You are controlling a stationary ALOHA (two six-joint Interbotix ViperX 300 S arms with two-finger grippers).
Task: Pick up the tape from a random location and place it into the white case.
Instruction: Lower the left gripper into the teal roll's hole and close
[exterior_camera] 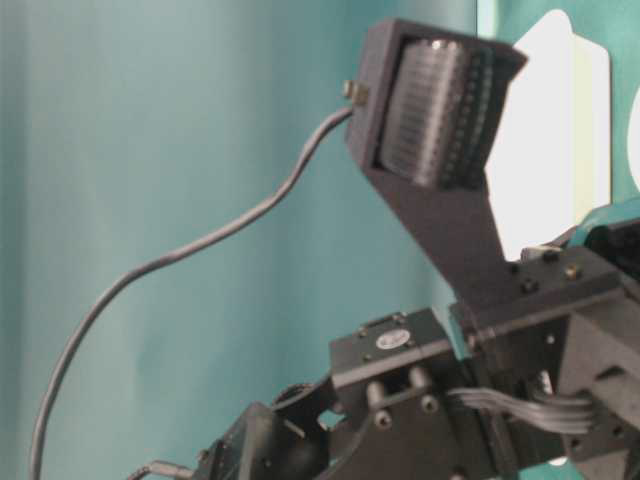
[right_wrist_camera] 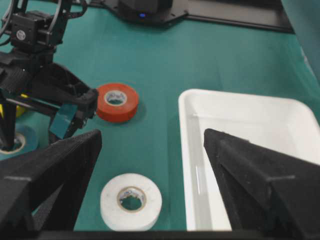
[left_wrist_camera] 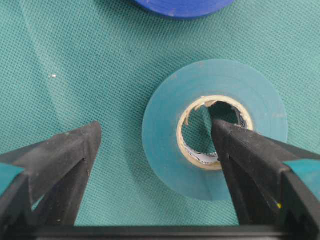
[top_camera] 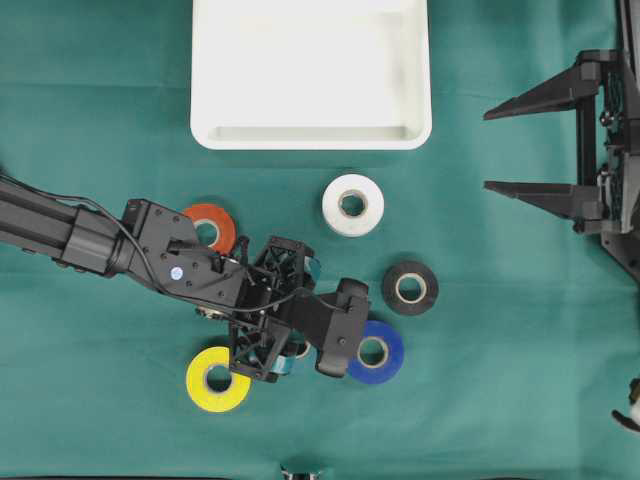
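A teal tape lies flat on the green cloth under my left gripper. That gripper is open: one finger stands in the roll's cardboard core and the other stands outside the ring. From overhead the left gripper hides most of this roll. The white case sits at the top centre with nothing in it. My right gripper hovers open at the right edge, holding nothing; in its wrist view it points between a white tape and the case.
Other rolls lie on the cloth: orange, white, black, blue and yellow. The blue roll lies just beyond the teal one. The left arm stretches in from the left.
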